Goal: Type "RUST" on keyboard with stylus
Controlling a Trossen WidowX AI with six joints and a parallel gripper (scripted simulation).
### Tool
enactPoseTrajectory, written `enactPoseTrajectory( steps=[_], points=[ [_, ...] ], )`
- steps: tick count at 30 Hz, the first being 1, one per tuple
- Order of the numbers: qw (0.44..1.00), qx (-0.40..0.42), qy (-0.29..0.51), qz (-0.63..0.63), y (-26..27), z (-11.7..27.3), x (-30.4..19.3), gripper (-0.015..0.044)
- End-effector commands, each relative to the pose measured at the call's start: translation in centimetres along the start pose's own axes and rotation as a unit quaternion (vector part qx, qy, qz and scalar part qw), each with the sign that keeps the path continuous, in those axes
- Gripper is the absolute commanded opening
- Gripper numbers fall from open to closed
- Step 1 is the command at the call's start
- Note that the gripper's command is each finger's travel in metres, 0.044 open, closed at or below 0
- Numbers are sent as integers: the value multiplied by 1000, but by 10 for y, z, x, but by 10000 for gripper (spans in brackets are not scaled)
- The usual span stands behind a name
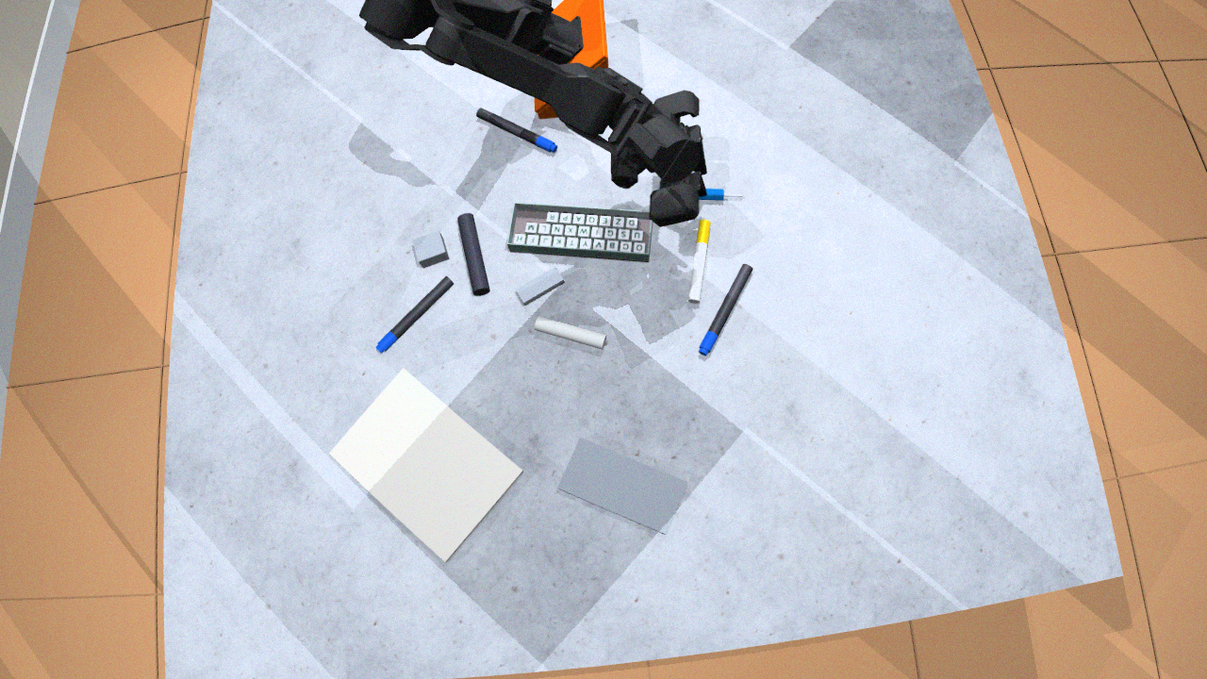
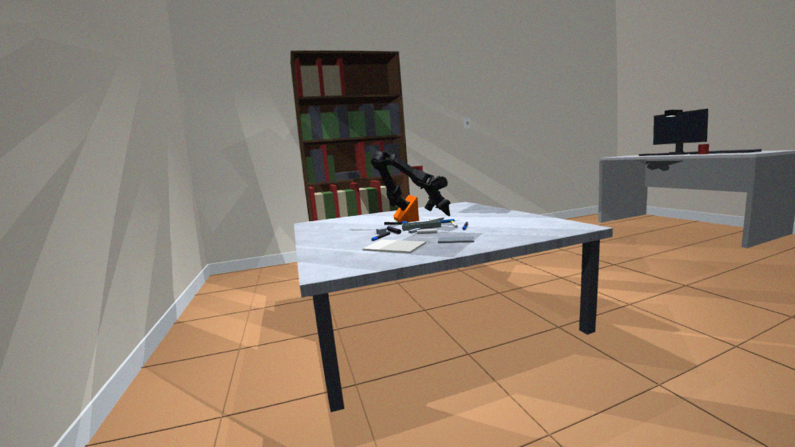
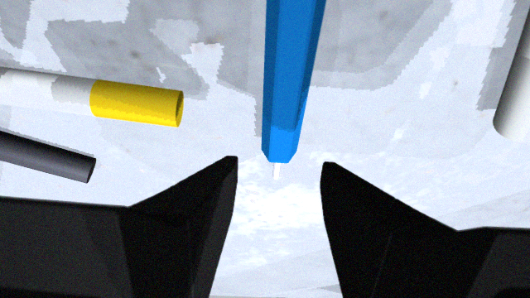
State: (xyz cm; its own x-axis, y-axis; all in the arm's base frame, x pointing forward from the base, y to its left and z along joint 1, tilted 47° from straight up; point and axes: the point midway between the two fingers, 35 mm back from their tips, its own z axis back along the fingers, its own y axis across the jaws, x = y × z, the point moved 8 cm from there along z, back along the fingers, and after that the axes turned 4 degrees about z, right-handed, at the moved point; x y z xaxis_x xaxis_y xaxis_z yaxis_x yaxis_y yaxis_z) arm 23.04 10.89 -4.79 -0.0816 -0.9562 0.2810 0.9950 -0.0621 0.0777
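The keyboard (image 1: 584, 231) (image 2: 421, 225) is a dark shallow case with white letter keys, which appear upside down in the top view. The blue stylus (image 1: 712, 193) (image 3: 286, 83) lies on the desk to the keyboard's right, its thin pale tip pointing away from the keyboard. My gripper (image 1: 680, 202) (image 2: 447, 212) (image 3: 279, 170) is partly open above the stylus and holds nothing. In the wrist view the stylus's tip end shows in line with the gap between the fingertips. In the top view the gripper hides the rest of the stylus and the keyboard's upper right corner.
A yellow-capped white marker (image 1: 700, 261) (image 3: 137, 103) and a dark marker (image 1: 727, 307) (image 3: 45, 155) lie near the stylus. A white cylinder (image 3: 515, 95) is on its other side. A thick dark cylinder (image 1: 473, 253), grey cube (image 1: 430, 250) and grey block (image 1: 539, 287) lie around the keyboard.
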Motion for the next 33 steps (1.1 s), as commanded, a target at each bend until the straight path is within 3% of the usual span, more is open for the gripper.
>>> enactPoseTrajectory(
  steps=[1, 33],
  points=[
    [1000, -1, -2, 2, -1, -4, 2, 150],
    [1000, -1, -3, 2, -2, -21, 11, 150]
  ],
)
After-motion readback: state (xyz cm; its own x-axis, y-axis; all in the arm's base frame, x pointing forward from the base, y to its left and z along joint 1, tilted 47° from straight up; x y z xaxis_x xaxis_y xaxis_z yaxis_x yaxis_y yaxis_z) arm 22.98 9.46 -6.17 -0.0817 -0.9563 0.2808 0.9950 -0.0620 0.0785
